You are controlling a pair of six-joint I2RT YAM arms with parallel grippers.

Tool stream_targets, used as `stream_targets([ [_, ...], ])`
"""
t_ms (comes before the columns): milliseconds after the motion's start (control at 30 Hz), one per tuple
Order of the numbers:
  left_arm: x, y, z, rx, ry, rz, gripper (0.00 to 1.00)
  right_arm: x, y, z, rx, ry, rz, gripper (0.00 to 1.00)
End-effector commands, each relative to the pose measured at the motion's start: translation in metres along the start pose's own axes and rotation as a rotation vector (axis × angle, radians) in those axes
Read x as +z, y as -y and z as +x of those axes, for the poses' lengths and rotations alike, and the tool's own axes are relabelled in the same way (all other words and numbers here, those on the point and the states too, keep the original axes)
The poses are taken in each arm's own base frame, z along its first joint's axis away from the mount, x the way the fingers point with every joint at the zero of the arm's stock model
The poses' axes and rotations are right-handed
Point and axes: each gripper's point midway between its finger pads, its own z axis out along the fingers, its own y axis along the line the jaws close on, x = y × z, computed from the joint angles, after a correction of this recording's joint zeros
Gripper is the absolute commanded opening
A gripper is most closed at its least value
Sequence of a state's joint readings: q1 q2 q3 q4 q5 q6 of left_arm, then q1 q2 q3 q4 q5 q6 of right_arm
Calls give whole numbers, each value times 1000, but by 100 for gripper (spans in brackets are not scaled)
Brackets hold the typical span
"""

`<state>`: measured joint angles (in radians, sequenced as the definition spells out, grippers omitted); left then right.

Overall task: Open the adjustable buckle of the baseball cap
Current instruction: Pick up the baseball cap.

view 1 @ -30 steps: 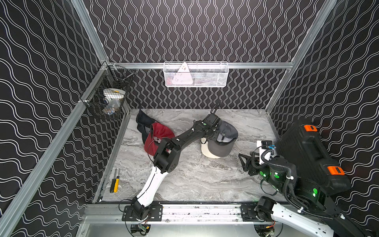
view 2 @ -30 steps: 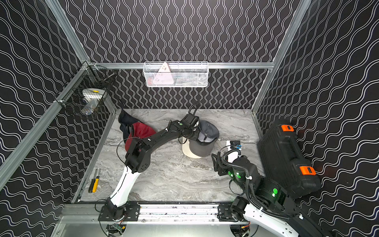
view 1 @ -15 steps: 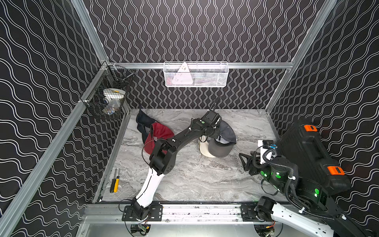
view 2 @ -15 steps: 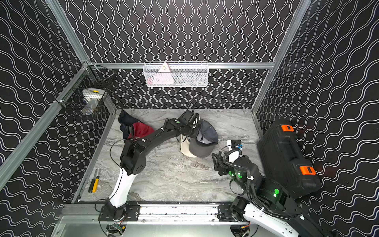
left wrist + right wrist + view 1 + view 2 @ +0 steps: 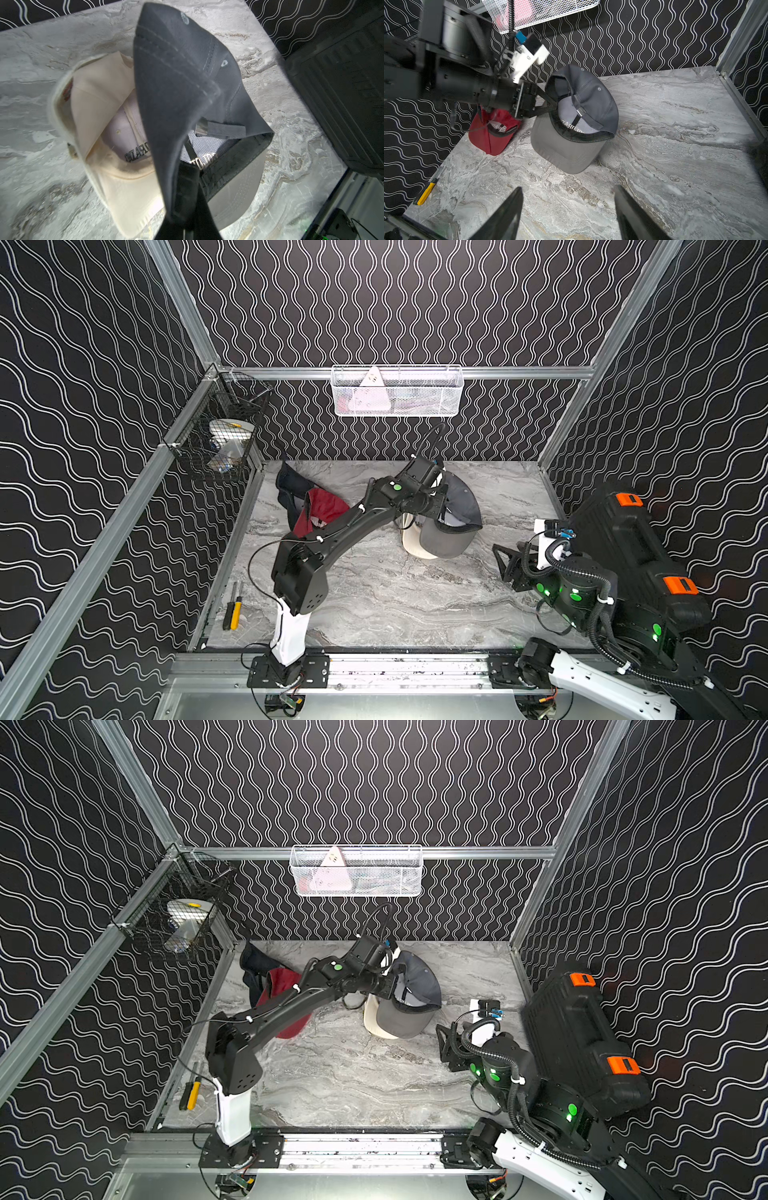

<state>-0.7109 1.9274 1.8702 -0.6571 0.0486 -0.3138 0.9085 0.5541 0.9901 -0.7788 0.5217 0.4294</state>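
Marble table (image 5: 374, 593), grey cap (image 5: 461, 502) overlapping cream cap (image 5: 411, 545)

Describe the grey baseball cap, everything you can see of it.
The grey cap is dark grey stitched fabric with small eyelets, a lighter grey brim, a black sweatband and pale lining with lettering. It is tipped up, opening showing, pinched at its rim by the shut left gripper. Its back strap runs through a metal buckle, not yet opened. The brim looks to rest on the table, partly over a cream cap.
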Motion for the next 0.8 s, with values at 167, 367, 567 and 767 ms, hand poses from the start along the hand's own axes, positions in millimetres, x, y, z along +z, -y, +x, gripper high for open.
stream_targets([
  [167, -51, 8, 1, 74, 71, -21, 0, 8, 11, 5, 21, -26, 96, 70],
  [367, -89, 4, 7, 100, 141, -45, 0, 19, 11, 7, 74, -41, 149, 69],
  [567, -120, 0, 14, 105, 197, -61, 0, 34, -2, 7, 104, -48, 124, 67],
  [767, -142, -7, 19, 114, 234, -83, 0, 64, -2, 12, 205, -156, 79, 63],
])
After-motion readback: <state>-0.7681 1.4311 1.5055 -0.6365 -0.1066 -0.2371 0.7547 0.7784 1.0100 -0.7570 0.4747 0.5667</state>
